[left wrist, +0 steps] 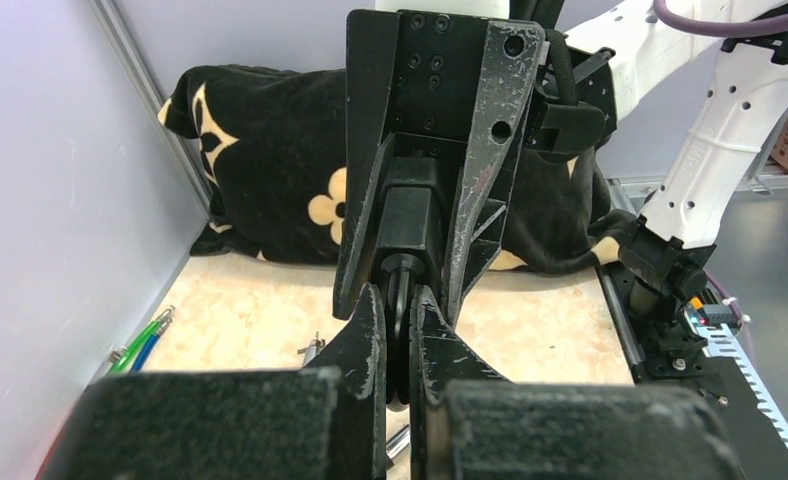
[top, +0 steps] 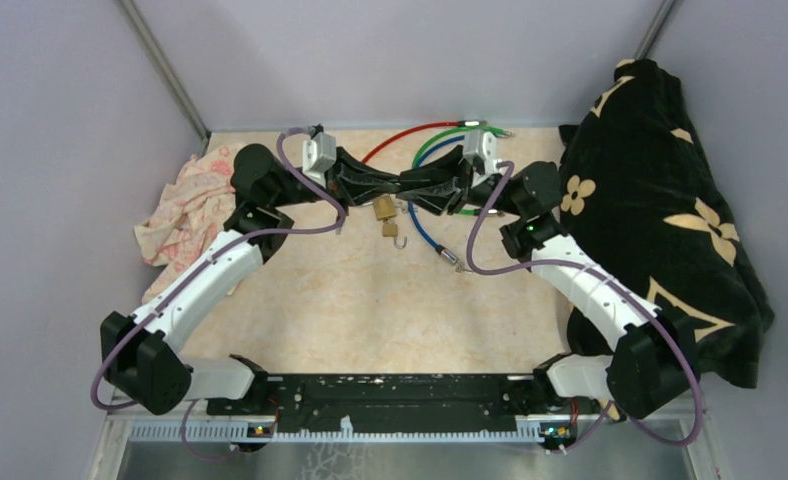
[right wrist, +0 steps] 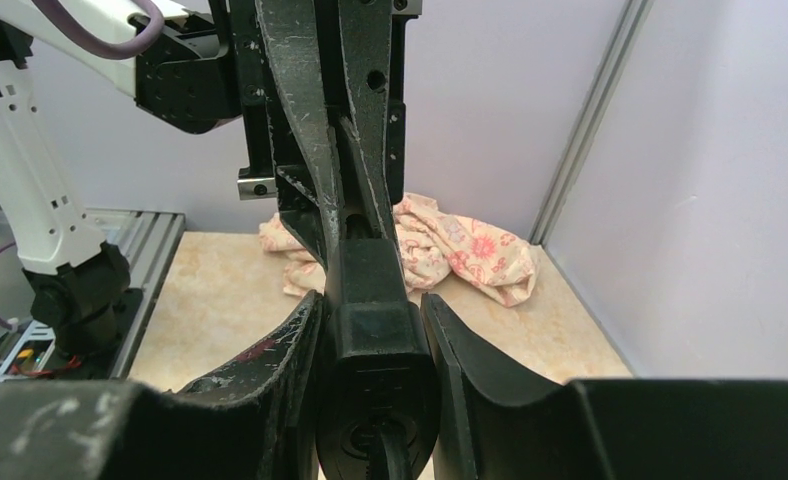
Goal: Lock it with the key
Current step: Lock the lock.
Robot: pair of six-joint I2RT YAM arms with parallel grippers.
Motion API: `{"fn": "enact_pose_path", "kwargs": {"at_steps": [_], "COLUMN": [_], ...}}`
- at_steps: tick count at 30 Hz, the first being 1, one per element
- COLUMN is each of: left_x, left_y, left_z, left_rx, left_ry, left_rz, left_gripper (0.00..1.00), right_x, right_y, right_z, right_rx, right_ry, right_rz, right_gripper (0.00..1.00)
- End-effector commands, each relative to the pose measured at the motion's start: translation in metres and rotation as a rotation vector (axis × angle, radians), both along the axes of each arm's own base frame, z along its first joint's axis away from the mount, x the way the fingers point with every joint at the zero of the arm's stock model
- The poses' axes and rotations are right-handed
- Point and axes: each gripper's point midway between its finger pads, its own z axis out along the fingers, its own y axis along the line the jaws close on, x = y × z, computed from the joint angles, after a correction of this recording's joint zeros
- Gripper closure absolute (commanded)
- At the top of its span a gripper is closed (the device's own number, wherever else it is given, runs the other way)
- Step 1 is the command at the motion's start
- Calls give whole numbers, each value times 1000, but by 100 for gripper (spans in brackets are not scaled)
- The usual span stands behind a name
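Note:
A black lock (right wrist: 375, 340) sits clamped between my right gripper's (right wrist: 373, 302) two fingers. In the top view that gripper (top: 422, 192) reaches left at the table's back centre. My left gripper (top: 406, 184) comes from the opposite side and meets it tip to tip. In the left wrist view my left gripper (left wrist: 398, 305) is shut on the thin black head of the key (left wrist: 400, 335). The key's round shaft runs straight into the end of the lock (left wrist: 410, 215). The keyhole itself is hidden.
A brass padlock (top: 383, 208) lies just in front of the grippers. Red (top: 395, 141), green (top: 428, 140) and blue (top: 422, 232) cables curl behind and beside them. A black flowered blanket (top: 660, 200) fills the right side. A floral cloth (top: 190, 205) lies at the left wall.

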Motion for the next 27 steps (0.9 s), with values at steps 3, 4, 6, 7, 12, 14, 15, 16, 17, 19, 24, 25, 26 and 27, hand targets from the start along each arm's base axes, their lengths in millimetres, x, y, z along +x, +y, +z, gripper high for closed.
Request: {"fn": "enact_pose_path", "kwargs": {"at_steps": [3, 4, 6, 7, 12, 14, 15, 16, 17, 19, 24, 25, 26, 27], "left_x": [-109, -107, -102, -100, -90, -86, -85, -83, -82, -77, -63, -61, -59, -59], "left_y": [-55, -52, -45, -41, -20, -12, -9, -5, -2, 4, 22, 26, 29, 32], "left_z": [-47, -48, -50, -50, -48, -52, -53, -53, -53, -53, -61, -62, -64, -65], "left_rx": [110, 108, 105, 103, 68, 66, 62, 56, 48, 31, 16, 11, 8, 3], "left_ry": [127, 126, 132, 137, 135, 142, 145, 146, 147, 149, 198, 201, 203, 206], "left_rz": [-379, -368, -348, -343, -286, -257, -244, -230, -217, -181, -88, -70, -57, -47], "left_gripper": [100, 100, 100, 100, 100, 100, 100, 100, 100, 100, 100, 100, 100, 100], "right_x": [-21, -22, -24, -26, -34, -39, -42, -44, -45, -46, -48, -50, -52, -54], "right_y": [41, 39, 35, 33, 25, 24, 24, 24, 25, 26, 27, 27, 27, 26], "right_z": [-56, -56, -57, -57, -57, -54, -53, -54, -54, -56, -60, -60, -61, -62], "right_rx": [-133, -140, -156, -165, -213, -220, -222, -229, -235, -245, -251, -254, -259, -266], "right_ry": [139, 143, 145, 144, 146, 148, 151, 162, 171, 194, 266, 279, 294, 307], "right_rz": [98, 96, 93, 91, 95, 116, 129, 144, 156, 169, 189, 197, 209, 219], "right_gripper": [100, 100, 100, 100, 100, 100, 100, 100, 100, 100, 62, 43, 16, 3]}}
